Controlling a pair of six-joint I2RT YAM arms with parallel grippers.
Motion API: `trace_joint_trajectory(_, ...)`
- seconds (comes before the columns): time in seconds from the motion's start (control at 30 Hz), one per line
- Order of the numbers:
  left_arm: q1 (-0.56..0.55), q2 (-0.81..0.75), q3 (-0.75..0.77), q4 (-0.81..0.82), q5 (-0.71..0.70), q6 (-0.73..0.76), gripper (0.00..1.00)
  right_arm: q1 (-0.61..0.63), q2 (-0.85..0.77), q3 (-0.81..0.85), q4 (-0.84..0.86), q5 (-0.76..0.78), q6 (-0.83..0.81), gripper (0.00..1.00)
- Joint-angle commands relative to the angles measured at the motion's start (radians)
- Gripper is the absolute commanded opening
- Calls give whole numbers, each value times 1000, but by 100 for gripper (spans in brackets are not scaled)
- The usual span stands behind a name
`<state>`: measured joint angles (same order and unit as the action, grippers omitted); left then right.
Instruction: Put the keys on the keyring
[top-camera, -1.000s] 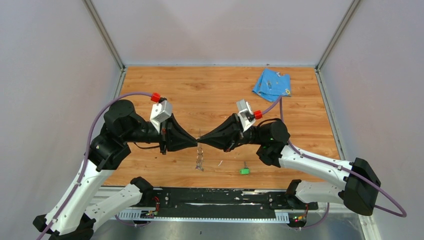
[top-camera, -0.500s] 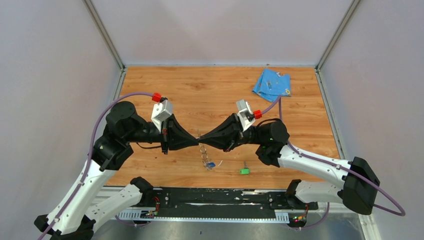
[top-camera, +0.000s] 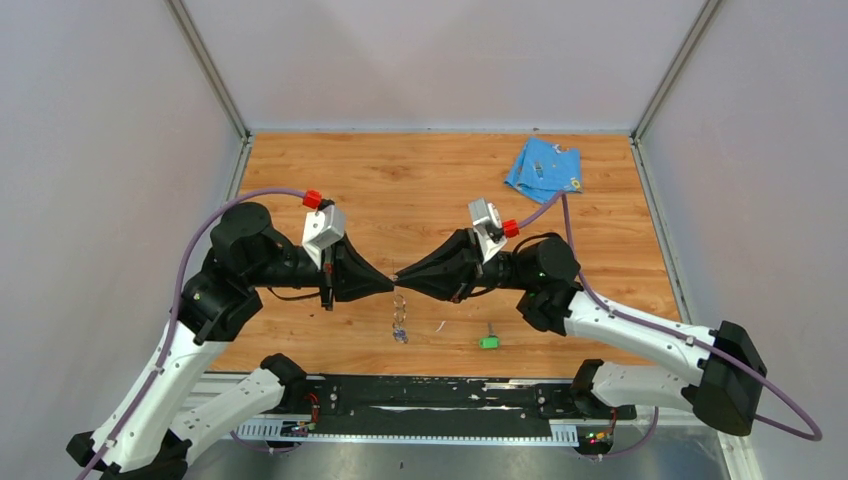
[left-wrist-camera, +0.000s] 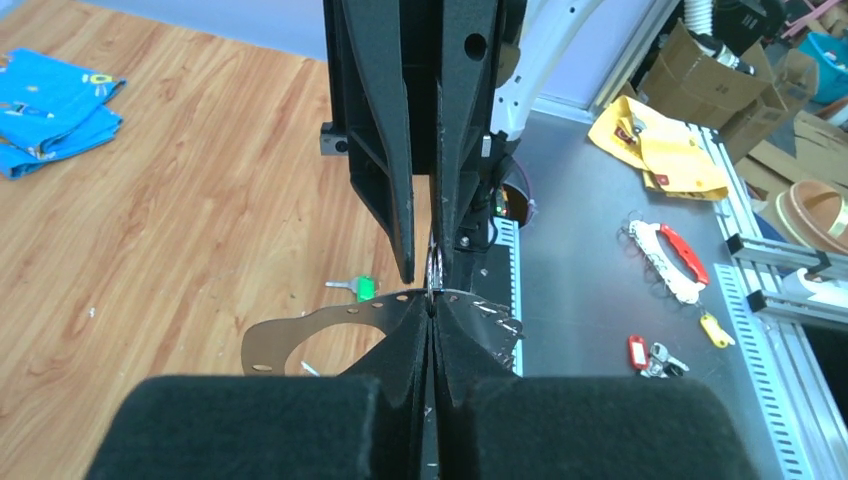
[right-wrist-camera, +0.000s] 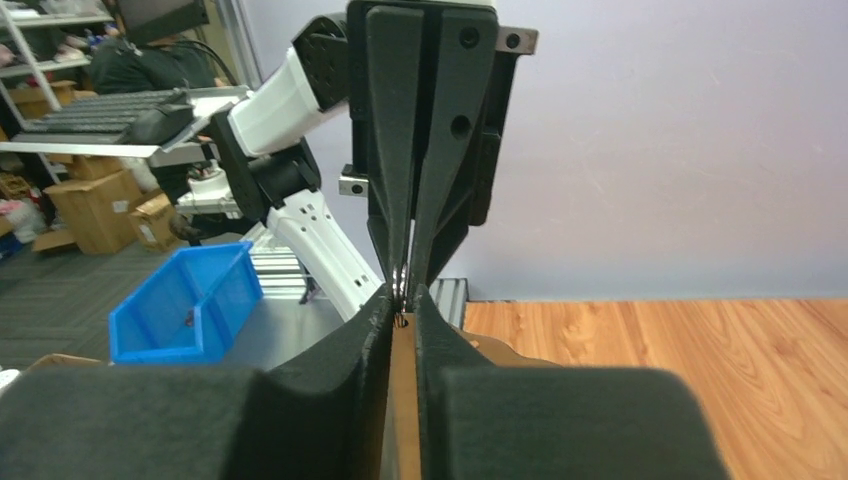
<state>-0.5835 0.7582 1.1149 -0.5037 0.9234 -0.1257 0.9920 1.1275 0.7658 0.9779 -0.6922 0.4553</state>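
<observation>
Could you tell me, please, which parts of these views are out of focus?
Top external: evenly lit, sharp, soft shadows. Left wrist: the left fingers blur up close; the keyring and table are sharp. Right wrist: right fingers blurred too, wall bright.

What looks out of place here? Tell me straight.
The green key lies loose on the table near the front edge, not threaded on the keyring, which hangs in the air to its left.
</observation>
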Motion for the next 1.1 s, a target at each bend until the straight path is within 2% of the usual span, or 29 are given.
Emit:
trace_joint_trajectory(0.0,7,-9,41,-76,-9,100,0,11,-83,39,-187,60,-108,20)
trace_joint_trajectory(0.23,7,-10,44,-106,4,174,0,11,-102,113,-392,48,-190,36)
trace_joint_trajectory(0.37,8,-6,78,-204,-34,349,0,11,-121,178,-576,35,-295,38)
trace_joint_trajectory(0.53,7,-19,121,-254,-111,581,0,11,-188,231,-803,124,-438,48)
trace_joint_trajectory(0.7,6,-70,112,-257,-126,823,0,11,-250,213,-908,253,-503,50)
trace_joint_trajectory(0.87,6,-158,50,-256,-68,1071,0,10,-265,189,-937,323,-500,48)
trace_joint_trajectory(1.07,5,-194,32,-258,-55,1161,0,8,-290,160,-997,417,-485,47)
